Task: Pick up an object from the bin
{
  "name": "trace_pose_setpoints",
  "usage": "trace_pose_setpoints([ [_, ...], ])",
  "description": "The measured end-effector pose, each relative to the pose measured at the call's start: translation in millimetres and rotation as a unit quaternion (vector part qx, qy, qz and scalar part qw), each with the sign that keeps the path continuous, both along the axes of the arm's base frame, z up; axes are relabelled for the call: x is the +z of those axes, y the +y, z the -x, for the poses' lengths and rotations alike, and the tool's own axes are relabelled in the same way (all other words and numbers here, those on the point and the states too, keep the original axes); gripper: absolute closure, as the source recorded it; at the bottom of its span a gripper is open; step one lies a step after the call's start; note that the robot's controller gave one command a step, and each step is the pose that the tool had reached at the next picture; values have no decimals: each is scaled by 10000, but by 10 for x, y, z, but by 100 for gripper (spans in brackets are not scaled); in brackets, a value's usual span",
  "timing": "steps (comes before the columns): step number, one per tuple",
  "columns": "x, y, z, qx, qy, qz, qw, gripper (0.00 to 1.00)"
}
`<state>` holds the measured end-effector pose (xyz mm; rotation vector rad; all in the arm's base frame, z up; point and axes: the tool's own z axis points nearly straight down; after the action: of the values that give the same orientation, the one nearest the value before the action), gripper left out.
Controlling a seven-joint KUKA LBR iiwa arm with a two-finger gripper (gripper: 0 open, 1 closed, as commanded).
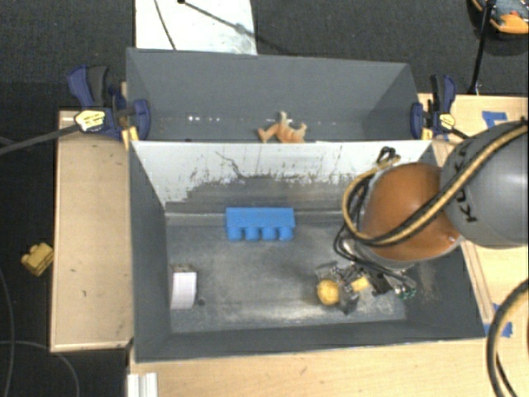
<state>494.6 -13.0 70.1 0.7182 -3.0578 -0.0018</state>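
Observation:
My gripper (345, 294) is low over the bin floor at the front right, below the orange wrist cover. A small yellow rounded thing (328, 292) lies right at its fingertips, on their left side; I cannot tell whether the fingers are round it. A blue block (260, 224) with four ridges lies near the back wall, left of the gripper. A small white cylinder (183, 289) rests at the front left of the floor.
A tan toy animal (283, 130) lies in the back compartment, behind the white divider wall. The arm and its cables cover the bin's right side.

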Motion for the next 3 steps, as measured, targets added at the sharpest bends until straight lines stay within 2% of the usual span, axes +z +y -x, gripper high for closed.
trace_pose_setpoints([
  [1, 0, 9, 12, 61, 10, 3, 10000, 100],
  [2, 0, 71, 119, 143, 2, 0, 9999, 100],
  [3, 969, -10, 160, 109, -13, 0, 9999, 100],
])
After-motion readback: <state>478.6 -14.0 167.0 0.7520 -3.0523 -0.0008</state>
